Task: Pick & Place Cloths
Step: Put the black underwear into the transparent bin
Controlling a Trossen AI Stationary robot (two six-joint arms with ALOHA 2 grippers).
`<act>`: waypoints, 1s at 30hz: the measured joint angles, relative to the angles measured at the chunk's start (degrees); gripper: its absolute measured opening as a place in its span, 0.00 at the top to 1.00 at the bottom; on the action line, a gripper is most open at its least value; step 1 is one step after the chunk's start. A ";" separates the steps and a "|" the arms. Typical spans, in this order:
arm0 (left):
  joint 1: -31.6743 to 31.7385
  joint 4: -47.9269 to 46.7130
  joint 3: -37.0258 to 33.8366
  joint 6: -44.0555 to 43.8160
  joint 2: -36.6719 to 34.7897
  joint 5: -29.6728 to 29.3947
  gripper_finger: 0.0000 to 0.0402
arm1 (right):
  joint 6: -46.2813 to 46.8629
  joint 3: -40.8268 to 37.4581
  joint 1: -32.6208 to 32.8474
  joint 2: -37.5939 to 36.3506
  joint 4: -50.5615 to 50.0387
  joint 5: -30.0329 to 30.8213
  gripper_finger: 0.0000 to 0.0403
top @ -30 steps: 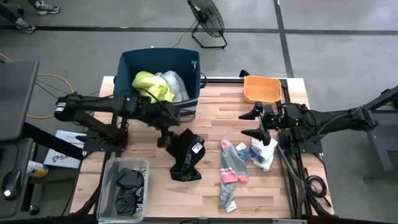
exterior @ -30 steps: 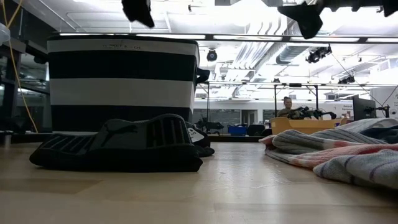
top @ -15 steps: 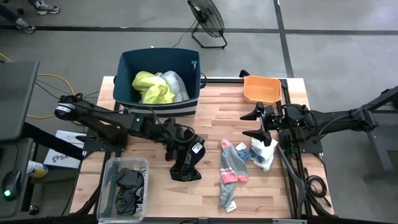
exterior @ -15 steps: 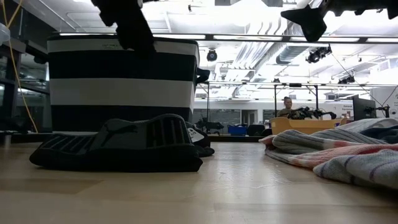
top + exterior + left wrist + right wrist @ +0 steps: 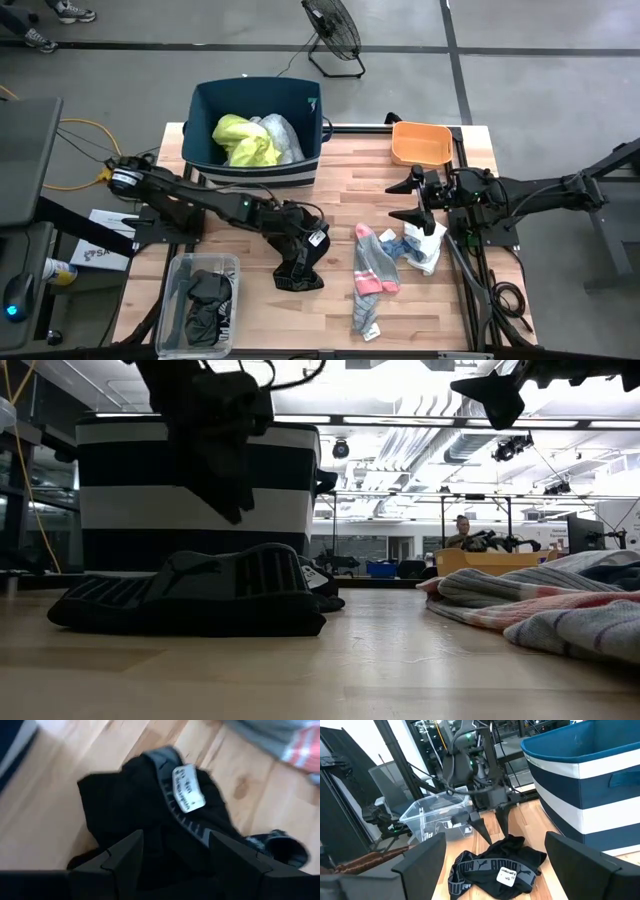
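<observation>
Now left gripper (image 5: 297, 232) fingers (image 5: 125, 857) apart above black garment (image 5: 300, 255).

left gripper (image 5: 296, 232) lowered, spread; right gripper (image 5: 409, 200) wide

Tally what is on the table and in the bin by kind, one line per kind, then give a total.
Cloths on the table: 3, namely black garment, grey socks with pink toes, small white-blue rag
Cloths in the dark-blue bin: 2, namely neon-yellow garment, white garment
Containers: 3, namely that bin, orange tray, clear box
Total: 8
</observation>
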 joint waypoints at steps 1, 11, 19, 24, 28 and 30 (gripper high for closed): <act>0.02 0.06 0.00 -0.74 0.46 0.00 0.45 | 0.00 0.00 0.00 0.00 0.00 0.00 0.18; -0.43 -1.79 4.36 -0.86 6.84 3.41 0.45 | 0.00 0.00 0.00 0.00 -0.02 0.00 0.18; -0.84 -13.12 9.97 -2.22 12.93 3.03 0.45 | 0.00 0.00 0.00 0.00 -0.35 -0.02 0.18; -2.68 -12.84 13.09 3.35 14.18 -0.42 0.45 | 0.00 0.00 0.00 0.00 -0.42 -0.01 0.18; -3.17 -12.67 13.18 5.30 14.32 -0.59 0.45 | 0.00 0.00 0.00 0.00 -0.44 -0.02 0.18; -3.11 -12.26 13.18 6.45 14.32 -1.41 0.45 | 0.00 0.00 0.00 0.00 -0.46 -0.02 0.18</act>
